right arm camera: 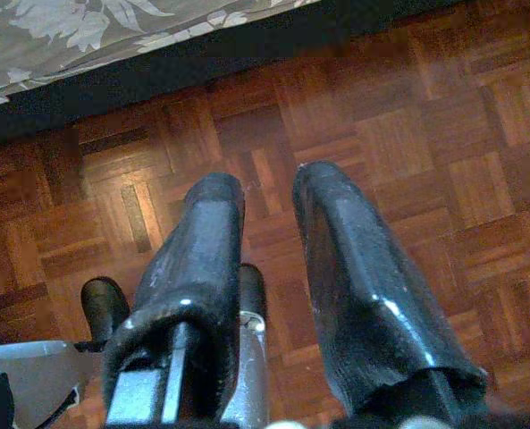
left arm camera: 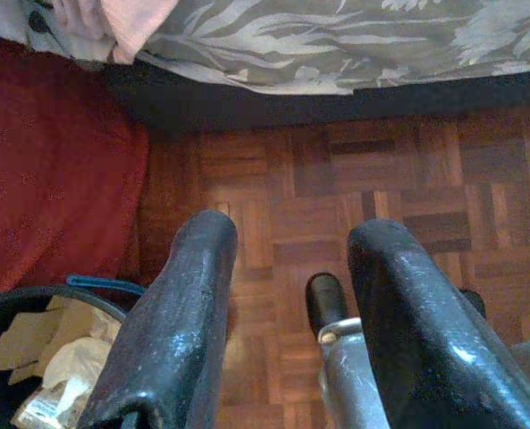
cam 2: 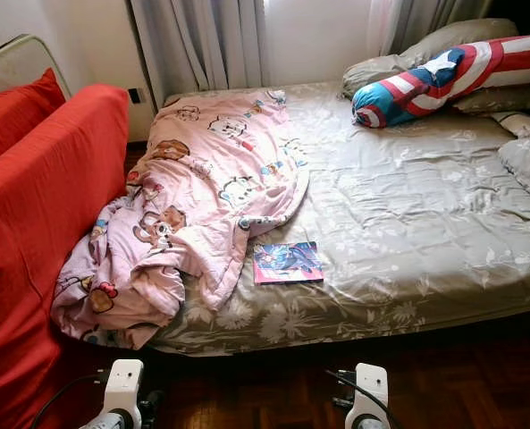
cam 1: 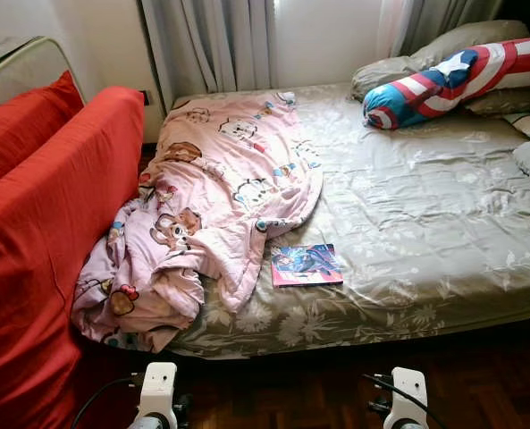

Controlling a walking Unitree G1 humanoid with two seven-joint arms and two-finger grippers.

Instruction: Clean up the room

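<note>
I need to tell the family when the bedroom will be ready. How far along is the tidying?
Nothing looks done yet. The pink blanket lies crumpled across the bed, spilling over its near edge, and a book lies on the sheet beside it. Nothing is in hand: the left gripper and right gripper hang open and empty over the parquet floor. Blanket and book are both left.

You see a pink cartoon-print quilt (cam 1: 213, 204) lying crumpled along the left side of the bed (cam 1: 425, 223), its lower end bunched and spilling over the near corner. Just beside its edge, a colourful book (cam 1: 306, 264) lies flat near the bed's front edge. A red, white and blue bolster (cam 1: 452, 79) lies tilted against the pillows at the head.
</note>
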